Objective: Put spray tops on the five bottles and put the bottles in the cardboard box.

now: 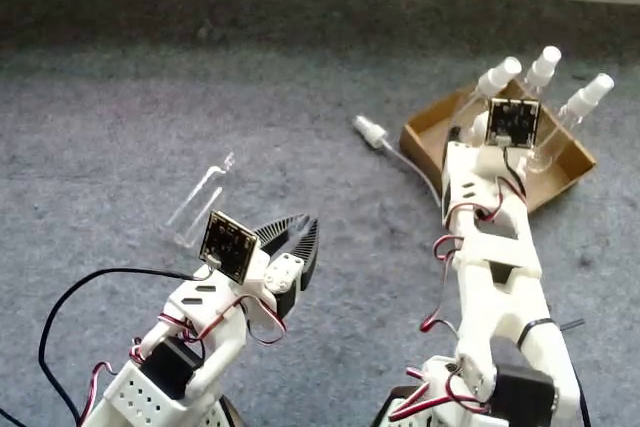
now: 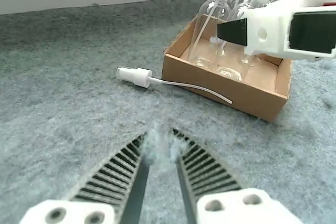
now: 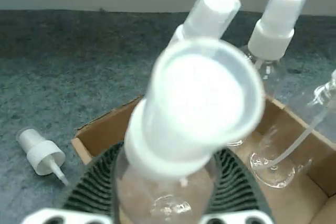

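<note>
The cardboard box (image 1: 425, 142) (image 2: 220, 90) sits at the far right of the carpet. Three capped clear bottles (image 1: 543, 67) (image 3: 275, 24) stand in it. My right gripper (image 3: 167, 184) is over the box, shut on another capped bottle (image 3: 199, 98), which stands upright between the fingers. A loose spray top (image 1: 369, 131) (image 2: 134, 74) (image 3: 39, 153) with its long tube lies just left of the box. An uncapped bottle (image 1: 200, 202) lies on its side at mid left. My left gripper (image 1: 295, 235) (image 2: 159, 139) hovers near the front, narrowly open and holding nothing.
Grey carpet (image 1: 330, 57) covers the whole table. A black cable (image 1: 60, 307) loops beside the left arm's base. The right arm's white body (image 1: 500, 247) stretches from the front edge to the box.
</note>
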Robot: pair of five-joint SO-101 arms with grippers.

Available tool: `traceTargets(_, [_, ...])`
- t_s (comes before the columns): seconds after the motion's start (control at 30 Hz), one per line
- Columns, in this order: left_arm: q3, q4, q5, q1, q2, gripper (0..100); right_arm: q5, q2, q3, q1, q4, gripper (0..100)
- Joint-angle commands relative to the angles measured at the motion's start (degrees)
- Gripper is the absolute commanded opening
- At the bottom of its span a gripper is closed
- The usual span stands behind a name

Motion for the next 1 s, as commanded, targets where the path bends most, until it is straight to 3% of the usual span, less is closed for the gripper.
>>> traceTargets(0.0, [1.1, 0.1, 0.0, 0.7, 0.3, 0, 0.4, 1.3, -2.8, 0.8, -1.8, 3.0])
traceTargets(0.67, [1.1, 0.1, 0.0, 0.7, 0.3, 0, 0.6, 4.4, -2.3, 0.8, -4.2, 3.7])
traceTargets(0.83, [1.1, 0.1, 0.0, 0.7, 0.3, 0, 0.6, 4.4, -1.3, 0.8, -4.4, 11.3])
traceTargets(0.97, [1.1, 0.1, 0.0, 0.7, 0.3, 0, 0.6, 4.4, -0.3, 0.8, -4.4, 11.6])
